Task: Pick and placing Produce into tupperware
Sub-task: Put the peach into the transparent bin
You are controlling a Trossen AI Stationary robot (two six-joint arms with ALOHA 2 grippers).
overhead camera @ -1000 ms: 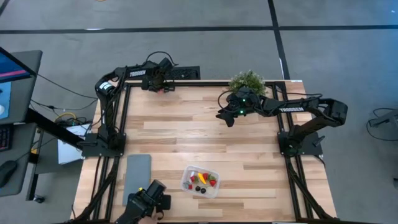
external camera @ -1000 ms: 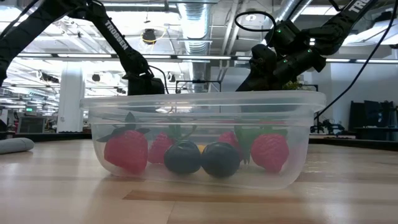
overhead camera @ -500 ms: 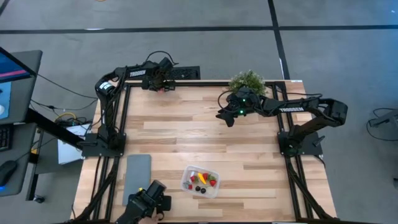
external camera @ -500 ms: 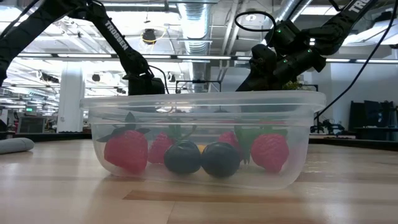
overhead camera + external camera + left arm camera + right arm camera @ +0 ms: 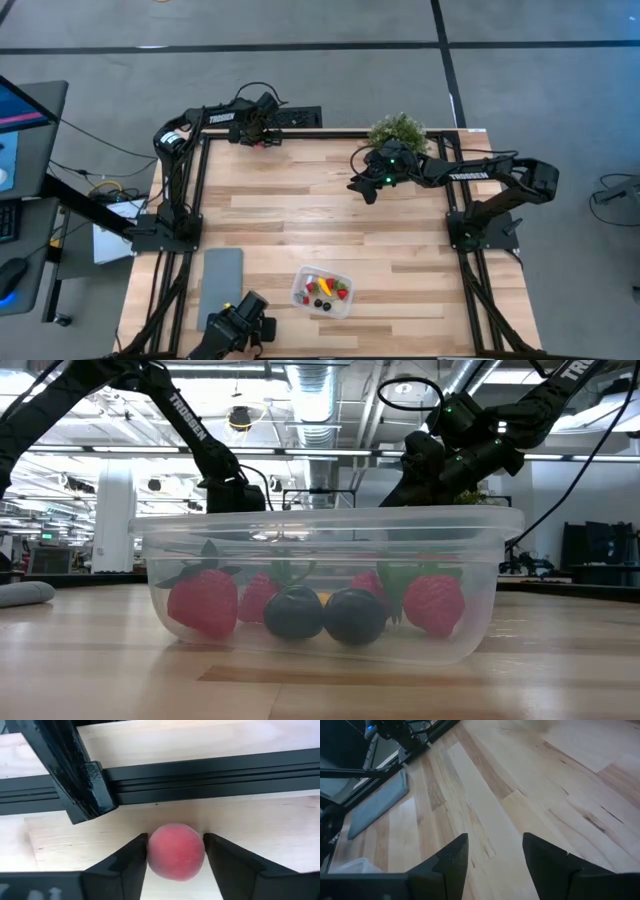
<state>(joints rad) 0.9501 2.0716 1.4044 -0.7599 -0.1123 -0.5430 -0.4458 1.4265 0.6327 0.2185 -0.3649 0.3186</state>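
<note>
Tupperware (image 5: 322,291) sat at the near edge of the counter (image 5: 300,215), well apart from both arms, with the produce (image 5: 321,290) already in it: red strawberry pieces, one yellow piece and two black berries (image 5: 325,614), the berries resting on the floor of the tub between the strawberries in the low view. One piece was outside it: a round pink-red peach-like fruit (image 5: 176,851) at the far left corner of the counter, just beside the black frame rail (image 5: 200,767). Left gripper (image 5: 175,855) was on it, one finger on each side, jaws closed about to the fruit's width and apparently touching it; I judged it gripped or about to be, not lifted, since it looked to be resting on the wood. So the relation that mattered: the tub lay diagonally across the counter from that gripper, toward the near side and to the right, a long carry. The fruit being round, no long axis to line up. Left arm was clearly the one for this. Right gripper (image 5: 492,852) hung over bare wood at the far right, near the potted plant (image 5: 398,129), jaws apart and empty. Grey slab (image 5: 221,284) lay flat just left of the tub, not touching it. Beyond the counter: grey floor, a desk with a monitor (image 5: 22,105) at left, ceiling ducts in the low view.
</note>
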